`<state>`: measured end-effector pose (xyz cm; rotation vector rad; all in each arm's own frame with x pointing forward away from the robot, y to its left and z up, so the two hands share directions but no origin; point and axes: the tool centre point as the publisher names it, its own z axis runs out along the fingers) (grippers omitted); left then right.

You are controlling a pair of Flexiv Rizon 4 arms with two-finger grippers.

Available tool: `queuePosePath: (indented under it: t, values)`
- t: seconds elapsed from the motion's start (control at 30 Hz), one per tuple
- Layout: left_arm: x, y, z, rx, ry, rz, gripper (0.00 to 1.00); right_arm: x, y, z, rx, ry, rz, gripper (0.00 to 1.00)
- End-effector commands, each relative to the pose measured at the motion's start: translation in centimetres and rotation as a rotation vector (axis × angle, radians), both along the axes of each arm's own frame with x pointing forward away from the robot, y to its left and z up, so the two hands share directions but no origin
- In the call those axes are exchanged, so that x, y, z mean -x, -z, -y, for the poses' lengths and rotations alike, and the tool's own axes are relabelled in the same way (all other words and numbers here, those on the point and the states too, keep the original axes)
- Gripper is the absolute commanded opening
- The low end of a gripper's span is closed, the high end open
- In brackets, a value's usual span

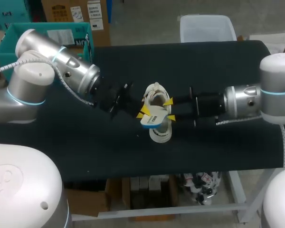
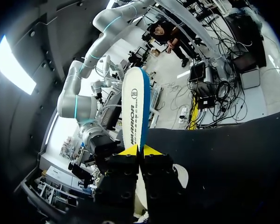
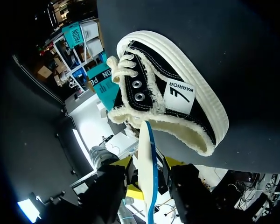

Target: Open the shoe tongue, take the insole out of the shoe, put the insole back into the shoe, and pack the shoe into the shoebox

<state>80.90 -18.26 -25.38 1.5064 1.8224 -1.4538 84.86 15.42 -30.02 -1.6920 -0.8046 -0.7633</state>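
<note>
Left claw (image 2: 140,150) is seen clamped on one end of the insole (image 2: 134,107); right claw (image 3: 148,163) is spread open astride it, shoe (image 3: 177,84) just ahead.

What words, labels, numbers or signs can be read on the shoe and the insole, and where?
Insole: a brand word in capitals along its white face, not quoted here.
Round stamp at that word's end: too small to read.
Side label on the shoe: a brand word in capitals with a logo mark.
No numbers legible.
</note>
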Motion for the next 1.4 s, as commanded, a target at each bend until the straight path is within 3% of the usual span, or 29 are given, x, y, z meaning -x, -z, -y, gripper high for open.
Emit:
queuePosePath:
  t: [0.03,0.37,0.47,0.73,0.77,0.8,0.83,0.87,0.9,0.93,1.07,1.2,1.4]
  values:
    - [-0.1,0.3,0.2,0.003,-0.005,-0.006,0.0,0.0,0.3,0.0,-0.01,-0.009,-0.001,0.39]
    - [-0.6,0.7,0.4,0.013,-0.016,-0.041,0.0,0.2,0.7,-0.3,-0.009,-0.018,-0.023,0.18]
    - [-0.6,0.5,0.3,0.017,-0.017,-0.043,0.0,0.1,0.7,-0.4,-0.006,-0.02,-0.026,0.0]
    - [-0.8,0.4,0.4,-0.001,-0.015,-0.069,0.0,0.3,0.5,-0.5,-0.01,-0.032,-0.024,0.0]
    - [-0.9,0.4,0.4,-0.007,-0.014,-0.077,0.08,0.3,0.5,-0.5,-0.012,-0.034,-0.024,0.0]
    - [-0.9,0.3,0.5,-0.009,-0.013,-0.079,0.42,0.4,0.5,-0.5,-0.015,-0.034,-0.023,0.0]
    - [-1.0,0.3,0.5,-0.015,-0.011,-0.087,0.55,0.4,0.5,-0.4,-0.016,-0.034,-0.024,0.0]
    - [-1.0,0.2,0.5,-0.021,-0.009,-0.096,0.77,0.5,0.5,-0.4,-0.018,-0.035,-0.024,0.0]
    - [-1.1,0.1,0.5,-0.025,-0.01,-0.102,0.92,0.5,0.5,-0.4,-0.026,-0.035,-0.026,0.0]
    - [-1.2,0.0,0.4,-0.032,-0.011,-0.107,1.0,0.6,0.4,-0.3,-0.026,-0.036,-0.026,0.0]
    - [-1.7,-0.3,-0.2,-0.043,-0.007,-0.128,1.0,0.8,0.3,-0.2,-0.026,-0.037,-0.03,0.0]
    - [-2.7,-0.8,-0.8,-0.108,-0.017,-0.146,1.0,1.2,0.2,0.1,-0.031,-0.044,-0.038,0.0]
    - [-5.5,-1.0,-1.9,-0.205,0.009,-0.223,1.0,1.6,0.0,0.0,-0.026,-0.059,-0.052,0.0]
